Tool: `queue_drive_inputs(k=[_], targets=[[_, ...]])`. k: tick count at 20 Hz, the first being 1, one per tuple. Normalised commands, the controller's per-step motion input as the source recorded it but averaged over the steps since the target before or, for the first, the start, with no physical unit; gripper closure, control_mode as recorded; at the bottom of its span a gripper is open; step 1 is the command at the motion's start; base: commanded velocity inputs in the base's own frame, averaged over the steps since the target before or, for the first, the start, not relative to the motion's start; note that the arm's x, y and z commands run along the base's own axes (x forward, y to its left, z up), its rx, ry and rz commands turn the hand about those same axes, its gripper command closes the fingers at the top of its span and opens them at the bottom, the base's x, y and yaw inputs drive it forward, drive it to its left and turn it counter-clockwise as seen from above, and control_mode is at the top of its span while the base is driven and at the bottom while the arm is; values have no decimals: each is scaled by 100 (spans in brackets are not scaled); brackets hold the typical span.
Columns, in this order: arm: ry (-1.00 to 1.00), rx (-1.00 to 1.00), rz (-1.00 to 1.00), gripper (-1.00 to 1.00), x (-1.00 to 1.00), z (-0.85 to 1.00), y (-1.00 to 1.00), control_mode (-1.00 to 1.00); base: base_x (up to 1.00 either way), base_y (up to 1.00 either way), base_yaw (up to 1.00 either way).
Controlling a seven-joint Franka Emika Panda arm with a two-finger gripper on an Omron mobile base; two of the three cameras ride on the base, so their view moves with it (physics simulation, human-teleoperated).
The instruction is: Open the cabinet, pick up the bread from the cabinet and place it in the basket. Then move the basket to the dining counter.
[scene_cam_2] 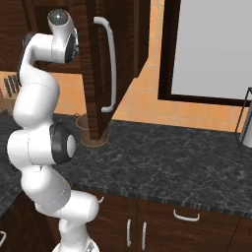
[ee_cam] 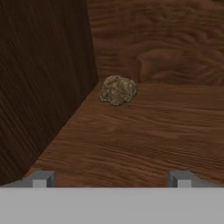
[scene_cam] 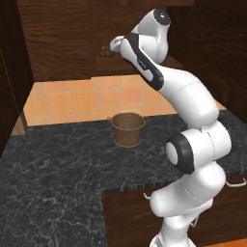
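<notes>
The cabinet point(scene_cam: 62, 38) stands open, and its door point(scene_cam_2: 98, 74) with the silver bar handle point(scene_cam_2: 110, 69) is swung out toward me. On the wooden shelf point(ee_cam: 144, 131) lies the bread point(ee_cam: 117, 90), a small lumpy brown piece close to the back corner, also seen as the bread point(scene_cam: 104, 51). My gripper point(ee_cam: 111, 179) is open inside the cabinet, its fingertips point(ee_cam: 41, 178) a short way in front of the bread with nothing between them. The basket point(scene_cam: 128, 128) sits upright and empty on the black countertop below, and the basket point(scene_cam_2: 91, 137) is partly hidden by the door. The dining counter is out of view.
The cabinet's dark side wall point(ee_cam: 43, 78) runs close along the left of the hand. The black speckled countertop point(scene_cam: 48, 169) spreads around the basket. Below it are low drawers with curved handles point(scene_cam_2: 187, 215). A knife block point(scene_cam_2: 7, 88) stands at far left.
</notes>
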Motion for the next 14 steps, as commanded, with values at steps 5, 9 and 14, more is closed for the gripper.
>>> queue_drive_inputs(k=[5,9,14], targets=[[1,0,10,-100,49,-8,17,-100,0,0,0],[9,0,0,-100,51,-1,11,-100,0,0,0],[5,0,0,-100,48,-2,14,-100,0,0,0]])
